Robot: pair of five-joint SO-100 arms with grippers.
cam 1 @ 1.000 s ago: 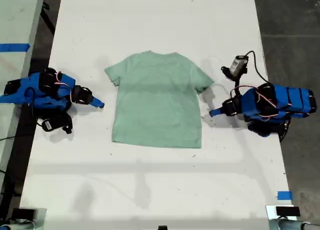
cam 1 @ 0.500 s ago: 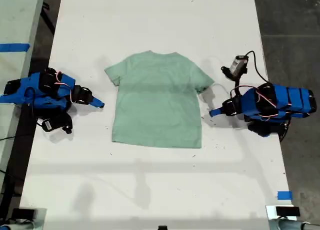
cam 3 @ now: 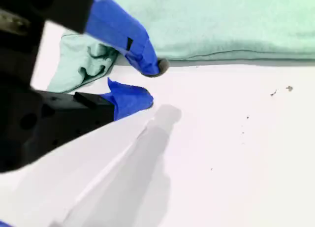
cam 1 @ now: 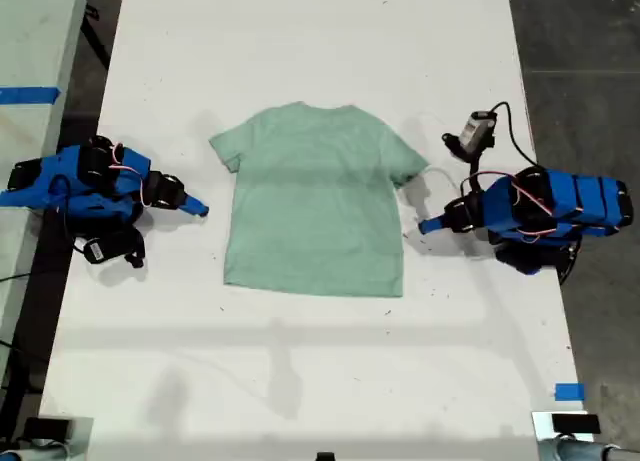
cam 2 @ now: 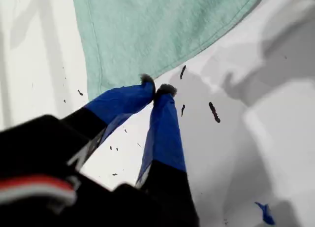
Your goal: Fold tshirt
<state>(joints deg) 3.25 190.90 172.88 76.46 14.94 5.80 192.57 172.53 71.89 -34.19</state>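
So my first end effector (cam 2: 155, 86) is clenched empty, tips just beside a hem corner of the tshirt (cam 1: 315, 201). My second end effector (cam 3: 151, 81), slightly parted, sits by a sleeve. The tshirt lies flat mid-desk (cam 1: 300, 381), between both arms.

Lab (white table (cam 1: 300, 381), concrete floor (cam 1: 590, 41)).

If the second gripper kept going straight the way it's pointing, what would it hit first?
Probably the tshirt, at its side edge just beyond my second gripper; height above the table is unclear.
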